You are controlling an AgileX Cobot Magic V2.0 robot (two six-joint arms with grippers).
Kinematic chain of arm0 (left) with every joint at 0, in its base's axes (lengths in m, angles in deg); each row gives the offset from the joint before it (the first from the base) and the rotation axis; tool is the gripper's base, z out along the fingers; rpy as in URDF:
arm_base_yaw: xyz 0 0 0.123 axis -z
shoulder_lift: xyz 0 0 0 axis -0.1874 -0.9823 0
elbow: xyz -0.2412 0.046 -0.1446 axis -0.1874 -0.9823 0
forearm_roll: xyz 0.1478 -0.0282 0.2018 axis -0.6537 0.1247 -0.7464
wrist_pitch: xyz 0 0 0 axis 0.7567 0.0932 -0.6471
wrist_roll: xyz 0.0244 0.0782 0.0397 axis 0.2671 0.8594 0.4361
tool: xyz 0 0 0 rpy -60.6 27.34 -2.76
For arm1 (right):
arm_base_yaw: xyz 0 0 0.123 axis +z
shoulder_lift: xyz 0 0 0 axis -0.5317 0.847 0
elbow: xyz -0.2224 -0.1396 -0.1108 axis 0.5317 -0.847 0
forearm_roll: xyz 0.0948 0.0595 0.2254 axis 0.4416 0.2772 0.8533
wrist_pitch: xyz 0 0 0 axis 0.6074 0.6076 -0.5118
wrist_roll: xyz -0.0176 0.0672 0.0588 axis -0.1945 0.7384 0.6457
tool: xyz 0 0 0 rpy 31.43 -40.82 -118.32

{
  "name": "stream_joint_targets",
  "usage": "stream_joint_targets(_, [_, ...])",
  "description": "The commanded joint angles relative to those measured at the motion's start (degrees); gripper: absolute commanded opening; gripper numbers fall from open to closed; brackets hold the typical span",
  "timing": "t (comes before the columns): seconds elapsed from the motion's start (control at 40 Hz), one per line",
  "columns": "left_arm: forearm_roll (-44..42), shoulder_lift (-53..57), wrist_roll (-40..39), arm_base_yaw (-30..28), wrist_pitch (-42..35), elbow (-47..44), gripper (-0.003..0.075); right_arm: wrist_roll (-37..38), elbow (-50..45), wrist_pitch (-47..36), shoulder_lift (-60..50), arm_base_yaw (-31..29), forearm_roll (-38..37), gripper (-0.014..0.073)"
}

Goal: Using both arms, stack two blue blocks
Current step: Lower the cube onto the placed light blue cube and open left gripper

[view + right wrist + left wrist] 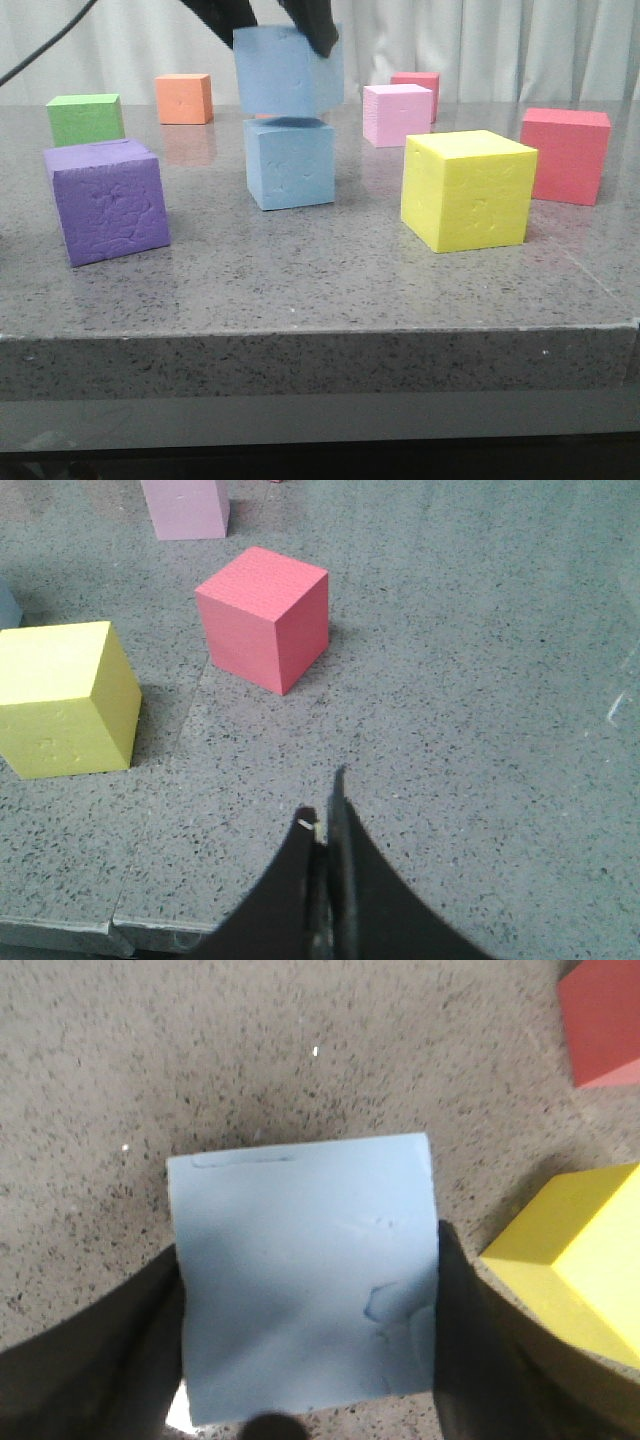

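Observation:
My left gripper (275, 25) is shut on one blue block (287, 70) and holds it in the air just above the other blue block (290, 163), which stands on the table. A small gap shows between them. In the left wrist view the held blue block (305, 1275) fills the space between my black fingers (475, 1340), and it hides the lower block. My right gripper (322, 815) is shut and empty, low over the table near its front edge; it does not show in the front view.
On the grey table (320, 290) stand a purple cube (107, 200), a green cube (85, 119), an orange cube (184, 98), a pale pink cube (397, 114), a yellow cube (468, 188), and red cubes (566, 154) at the right and back.

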Motion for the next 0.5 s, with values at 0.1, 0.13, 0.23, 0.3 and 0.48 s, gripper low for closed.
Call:
stream_joint_targets(0.1, [0.65, 1.42, -0.61, 0.44, -1.11, 1.8, 0.0369, -0.47, 1.41, -4.31, 0.16, -0.27, -1.07, -0.0067])
stream_joint_targets(0.13, [0.65, 1.27, -0.61, 0.44, -1.11, 1.8, 0.0369, -0.47, 1.41, -4.31, 0.16, -0.27, -1.07, -0.0067])
stream_joint_targets(0.23, [0.65, 0.92, -0.61, 0.44, -1.37, 1.8, 0.0372, -0.47, 1.41, -4.31, 0.16, -0.27, -1.07, -0.0067])
stream_joint_targets(0.3, [0.65, 0.94, -0.61, 0.44, -1.37, 1.8, 0.0392, -0.47, 1.41, -4.31, 0.16, -0.27, -1.07, -0.0067])
stream_joint_targets(0.48, [0.65, 0.94, -0.61, 0.44, -1.37, 1.8, 0.0559, -0.47, 1.41, -4.31, 0.16, -0.27, -1.07, -0.0067])
